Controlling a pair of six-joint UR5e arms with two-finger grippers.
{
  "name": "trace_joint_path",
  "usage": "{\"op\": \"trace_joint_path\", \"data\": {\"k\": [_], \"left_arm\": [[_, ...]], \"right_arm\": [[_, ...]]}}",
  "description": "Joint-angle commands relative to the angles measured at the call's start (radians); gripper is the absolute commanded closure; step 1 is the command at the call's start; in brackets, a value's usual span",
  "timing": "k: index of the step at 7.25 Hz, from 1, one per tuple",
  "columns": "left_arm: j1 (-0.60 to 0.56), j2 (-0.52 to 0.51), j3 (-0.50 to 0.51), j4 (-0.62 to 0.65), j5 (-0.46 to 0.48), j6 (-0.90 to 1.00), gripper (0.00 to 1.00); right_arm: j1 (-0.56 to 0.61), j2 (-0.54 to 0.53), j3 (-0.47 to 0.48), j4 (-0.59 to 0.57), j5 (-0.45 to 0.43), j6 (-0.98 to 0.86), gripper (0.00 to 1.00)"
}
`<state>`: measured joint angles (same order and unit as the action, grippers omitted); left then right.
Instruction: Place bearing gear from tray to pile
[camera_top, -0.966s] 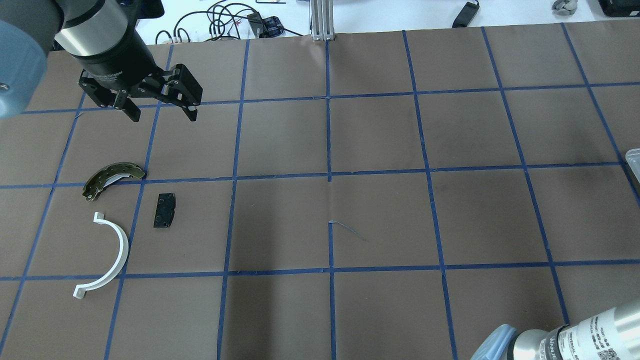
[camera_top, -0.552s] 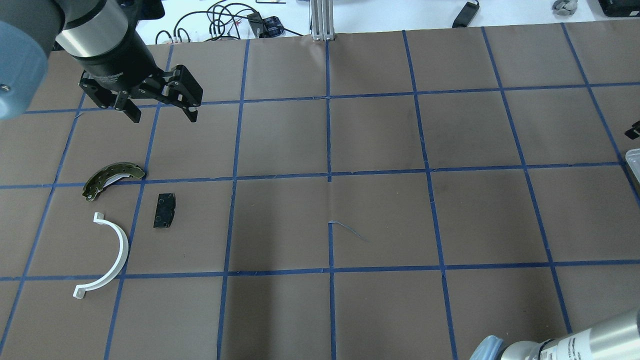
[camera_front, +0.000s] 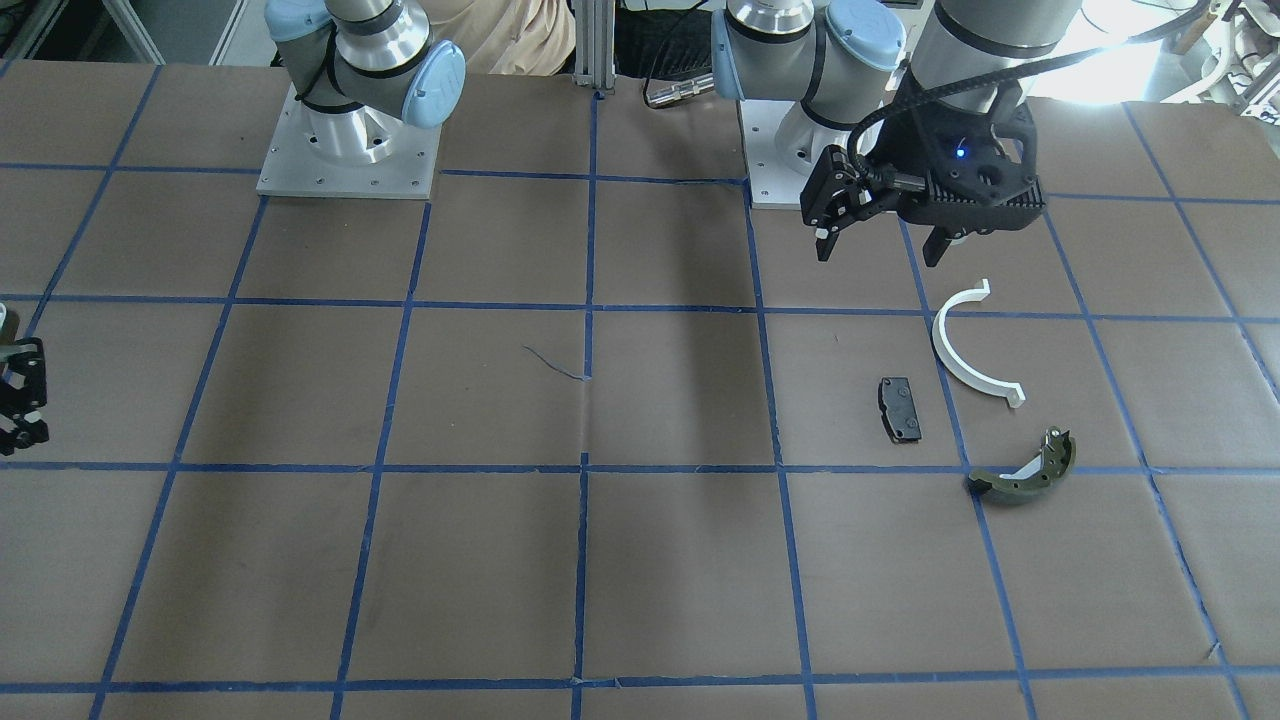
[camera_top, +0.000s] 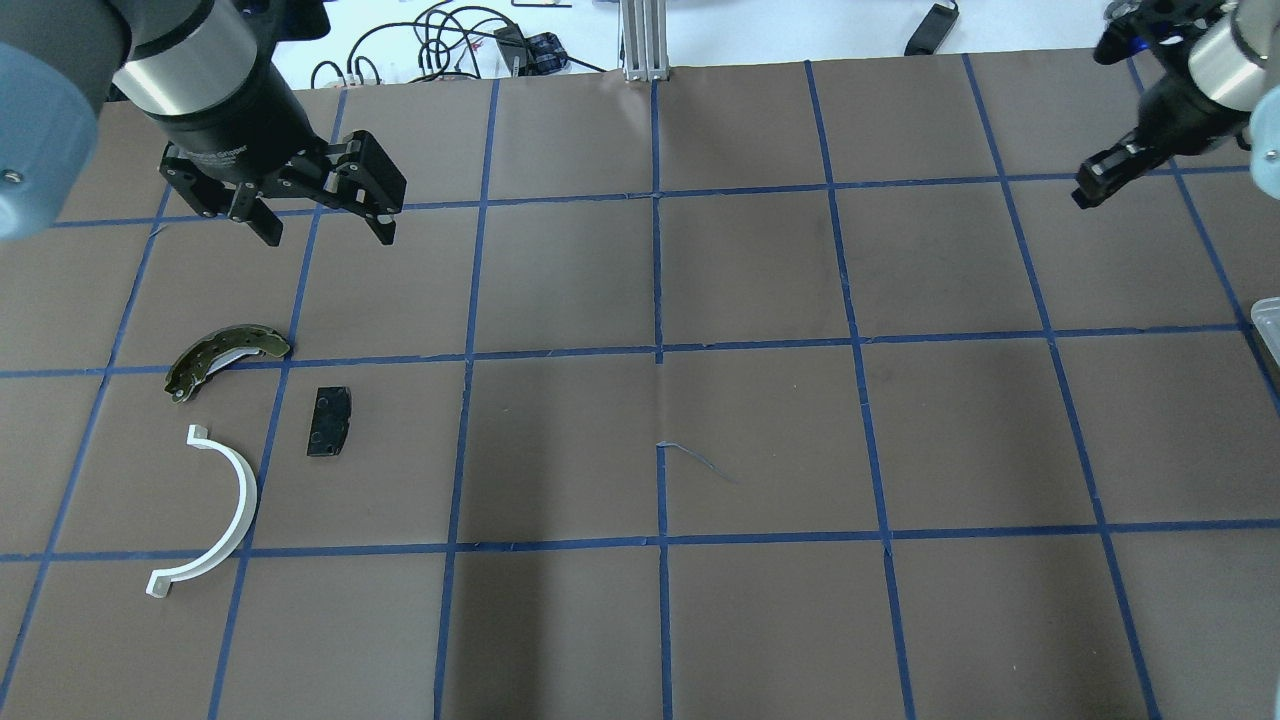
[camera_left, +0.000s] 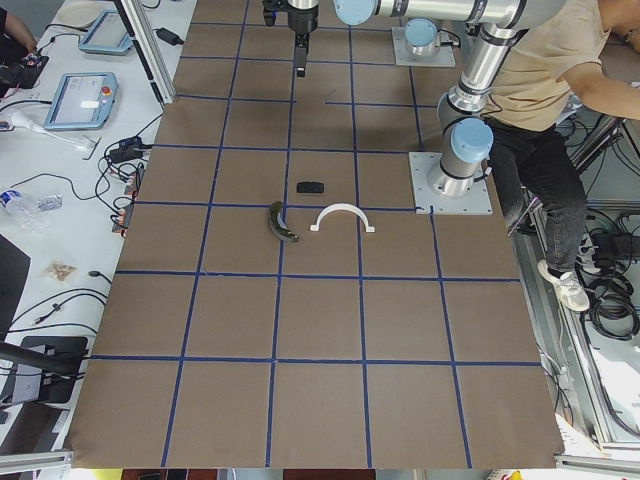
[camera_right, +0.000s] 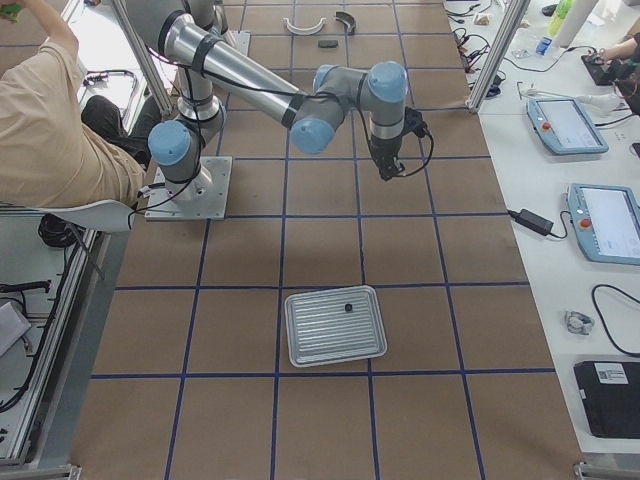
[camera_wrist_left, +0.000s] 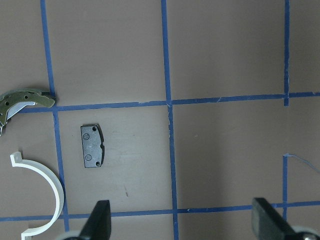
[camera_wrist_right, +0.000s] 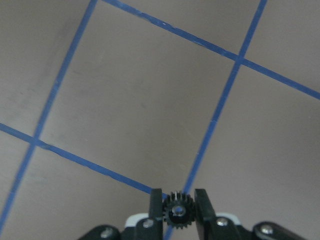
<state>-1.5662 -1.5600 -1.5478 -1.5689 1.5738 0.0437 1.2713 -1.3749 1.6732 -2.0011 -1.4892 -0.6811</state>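
**Gear in the right claw, pile across the table**

The right gripper (camera_wrist_right: 178, 196) is pinching the bearing gear (camera_wrist_right: 177, 212) by opposite teeth, jaws pressed onto it. The gear is round and toothed, with its bore facing the wrist camera, so there is no long axis to line up. It is held above bare brown table, clear of the tray (camera_right: 320, 335). A small dark speck sits on the tray, too small for us to name.

The pile (camera_top: 328, 422) lies on the robot's left side, well apart from the loaded claw, with most of the table between them. It is made up of the white arc (camera_top: 250, 495), the black pad (camera_wrist_left: 93, 146) and the brake shoe (camera_front: 1015, 487), all near one another but not touching. We judge the carry must run leftward and a little toward the robot's base.

The left gripper (camera_top: 328, 235) hovers near the pile, far closer than the right, jaws spread and empty.

Writing: pale lettering on the left gripper's body is too small to read. We see none on the parts.
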Motion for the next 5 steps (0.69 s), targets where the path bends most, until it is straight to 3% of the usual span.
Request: {"op": "trace_joint_path", "data": {"k": [1, 5], "left_arm": [[0.0, 0.0, 0.0, 0.004, 0.0, 0.005, 0.0], [0.0, 0.0, -0.006, 0.01, 0.002, 0.01, 0.0]], "right_arm": [[0.269, -0.003, -0.001, 0.031, -0.013, 0.45, 0.73], [0.665, 0.118, 0.0, -0.048, -0.003, 1.005, 0.72]]}}
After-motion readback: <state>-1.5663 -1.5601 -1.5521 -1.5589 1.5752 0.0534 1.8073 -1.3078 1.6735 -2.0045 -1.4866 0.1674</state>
